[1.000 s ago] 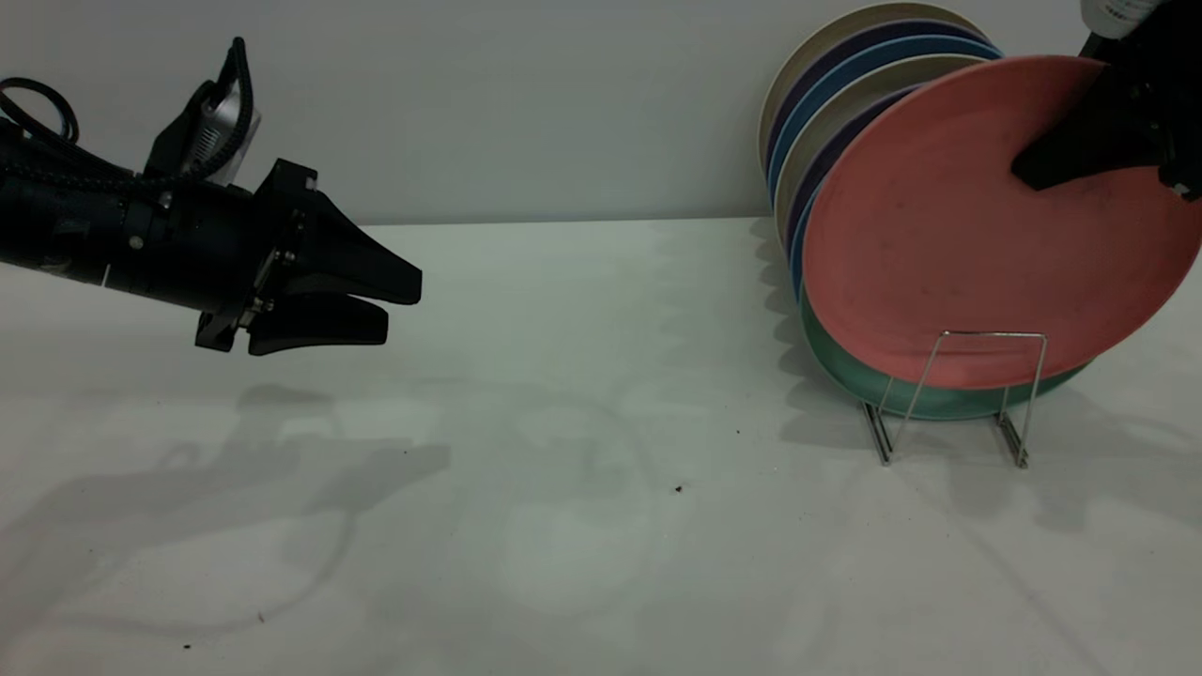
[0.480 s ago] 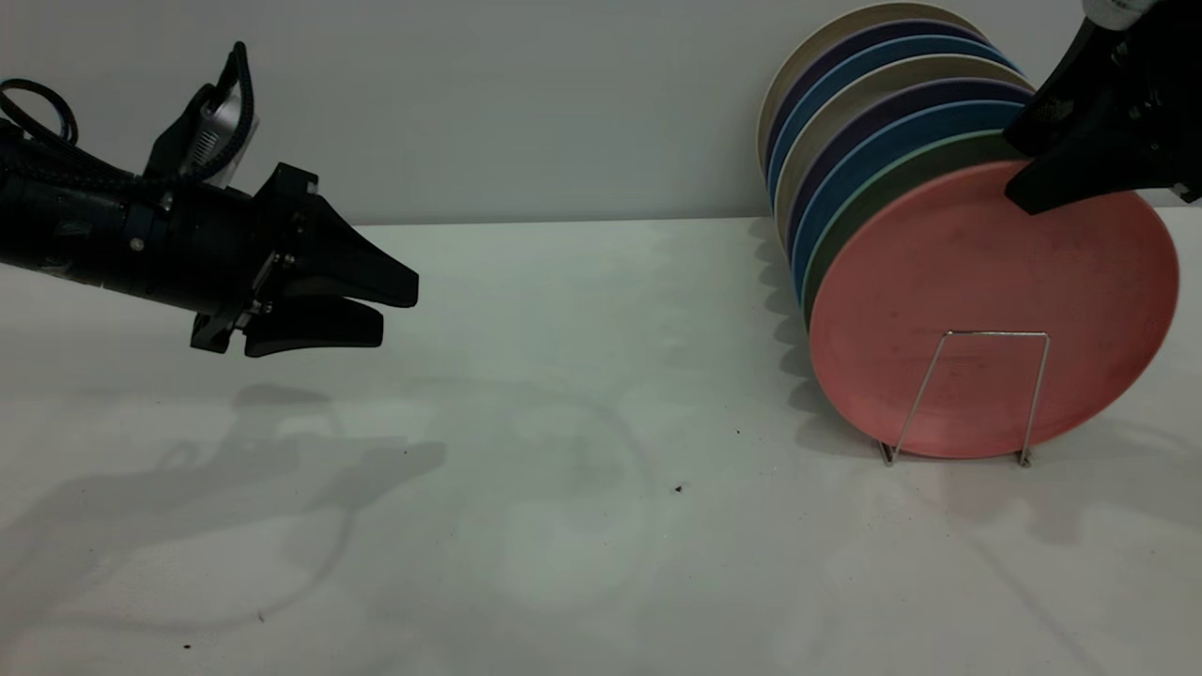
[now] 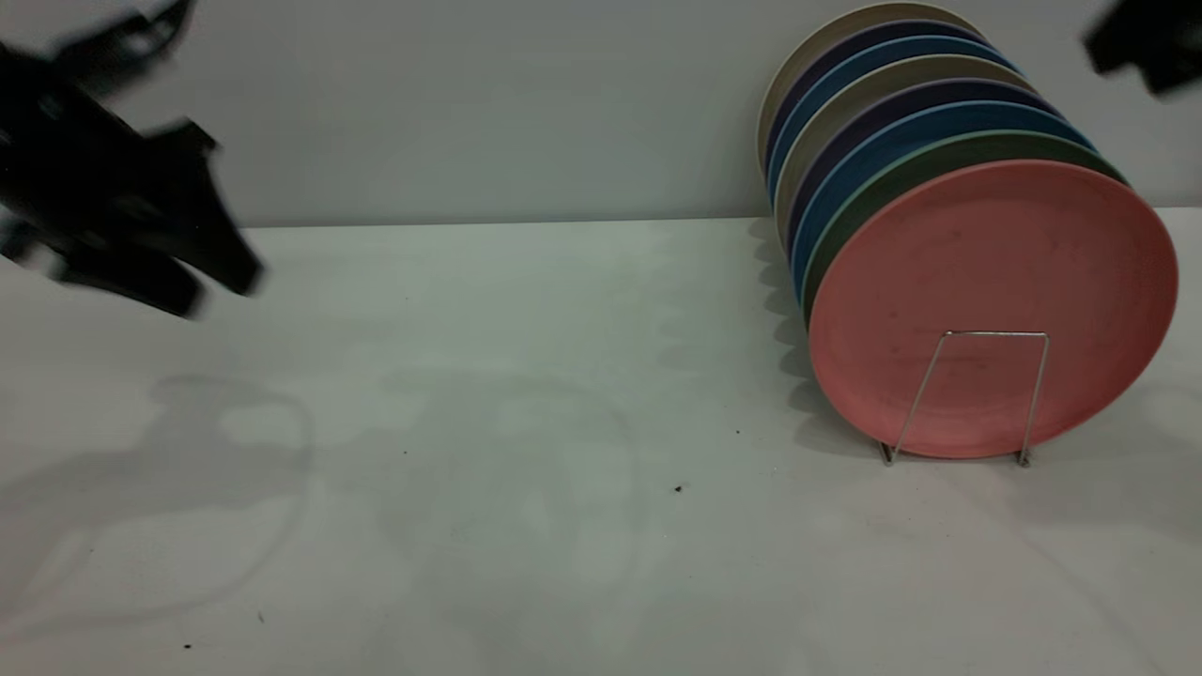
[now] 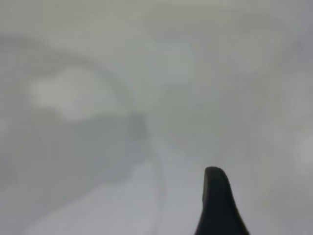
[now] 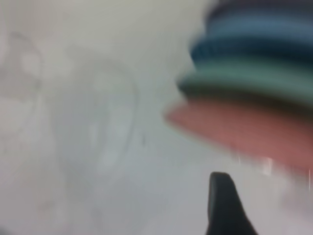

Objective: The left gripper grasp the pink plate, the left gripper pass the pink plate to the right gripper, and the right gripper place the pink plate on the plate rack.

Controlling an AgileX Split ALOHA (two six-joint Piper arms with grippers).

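Observation:
The pink plate [image 3: 986, 282] stands upright in the plate rack [image 3: 995, 332] at the front of a row of plates, free of both grippers. It also shows in the right wrist view [image 5: 234, 127]. My right gripper [image 3: 1141, 52] is high at the top right corner, above and to the right of the plates, open and empty; one of its fingers [image 5: 222, 205] shows in its wrist view. My left gripper [image 3: 221, 291] is at the far left above the table, blurred, open and empty; one finger [image 4: 217, 205] shows over bare table.
Behind the pink plate stand a mint-green plate [image 3: 901, 178], then blue, purple and beige plates [image 3: 845, 66] against the grey wall. The white table [image 3: 563, 422] carries small dark specks.
The right gripper let go of the pink plate, now seated in the rack, and rose up and to the right. The left gripper swung back to the left.

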